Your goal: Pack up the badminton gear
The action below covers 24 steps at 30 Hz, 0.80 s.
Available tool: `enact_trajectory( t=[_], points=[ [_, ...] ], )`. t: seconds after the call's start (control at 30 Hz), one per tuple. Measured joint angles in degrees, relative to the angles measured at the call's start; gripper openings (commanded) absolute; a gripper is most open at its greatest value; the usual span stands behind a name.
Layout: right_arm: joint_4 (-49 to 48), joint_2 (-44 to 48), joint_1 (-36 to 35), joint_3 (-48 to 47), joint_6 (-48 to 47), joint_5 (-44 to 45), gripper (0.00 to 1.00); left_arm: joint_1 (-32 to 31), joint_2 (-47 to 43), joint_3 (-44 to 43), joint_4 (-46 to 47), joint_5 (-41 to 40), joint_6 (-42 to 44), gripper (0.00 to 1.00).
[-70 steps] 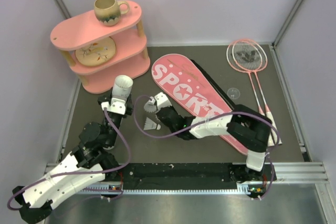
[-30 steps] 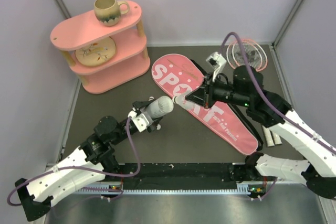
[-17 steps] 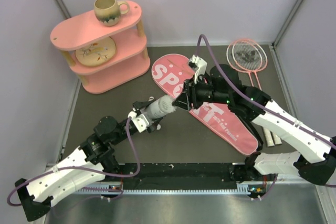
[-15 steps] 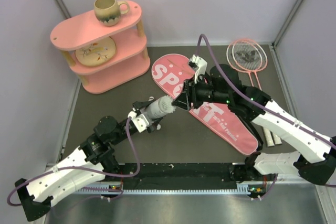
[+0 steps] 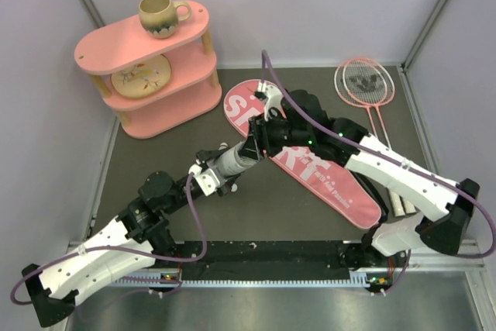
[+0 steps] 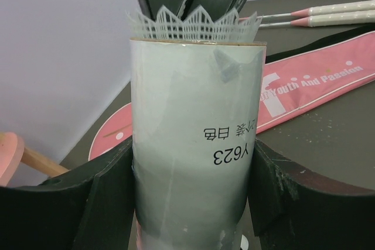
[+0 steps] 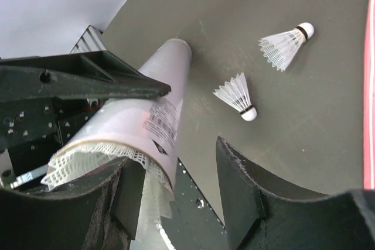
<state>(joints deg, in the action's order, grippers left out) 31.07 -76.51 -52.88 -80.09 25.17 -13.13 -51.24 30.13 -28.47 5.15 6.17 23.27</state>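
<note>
My left gripper (image 5: 216,170) (image 6: 193,200) is shut on the long white tube (image 5: 233,160) (image 6: 193,133), tilted with its open end toward the pink SPORT bag (image 5: 318,167). A white feather shuttlecock (image 6: 194,24) (image 7: 88,157) sits in the tube's mouth, its lacy rim sticking out. My right gripper (image 5: 250,149) (image 7: 184,197) is at that mouth, open; one finger is against the feather rim and the other stands clear of the tube. Two more shuttlecocks (image 7: 237,97) (image 7: 285,44) lie on the table under the tube. Two pink rackets (image 5: 364,85) lie at the back right.
A pink three-tier shelf (image 5: 147,60) stands at the back left with a brown mug (image 5: 160,15) on top. The bag lies slantwise across the table's middle, under my right arm. Grey walls close in the table on three sides.
My right arm has risen to the tube's mouth and its jaws have opened, leaving a shuttlecock in the opening. The left arm still holds the tube in place.
</note>
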Motion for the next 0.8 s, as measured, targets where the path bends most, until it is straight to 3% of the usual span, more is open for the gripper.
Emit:
enact_trajectory(
  t=[0.23, 0.43, 0.5, 0.63, 0.8],
  points=[
    [0.5, -8.0, -4.3, -5.3, -0.1, 2.0, 0.51, 0.5, -0.7, 0.0, -0.8, -2.6, 0.4, 0.24],
    [0.6, -8.3, -4.8, -5.9, -0.2, 5.2, 0.53, 0.7, -1.1, 0.0, -1.5, -4.0, 0.7, 0.24],
    [0.5, -7.5, -5.1, -5.7, -0.5, 6.9, 0.58, 0.5, -1.1, 0.0, -1.3, -4.3, 0.6, 0.24],
    [-4.2, 0.0, -5.8, 1.1, -0.6, 11.4, 0.70, 0.1, -1.1, 0.0, -1.1, -7.3, 0.4, 0.24],
    [-17.3, 15.1, -5.8, 16.6, -0.8, 20.5, 0.73, 0.0, -2.1, 0.0, -0.4, -17.6, 0.4, 0.24]
  ],
)
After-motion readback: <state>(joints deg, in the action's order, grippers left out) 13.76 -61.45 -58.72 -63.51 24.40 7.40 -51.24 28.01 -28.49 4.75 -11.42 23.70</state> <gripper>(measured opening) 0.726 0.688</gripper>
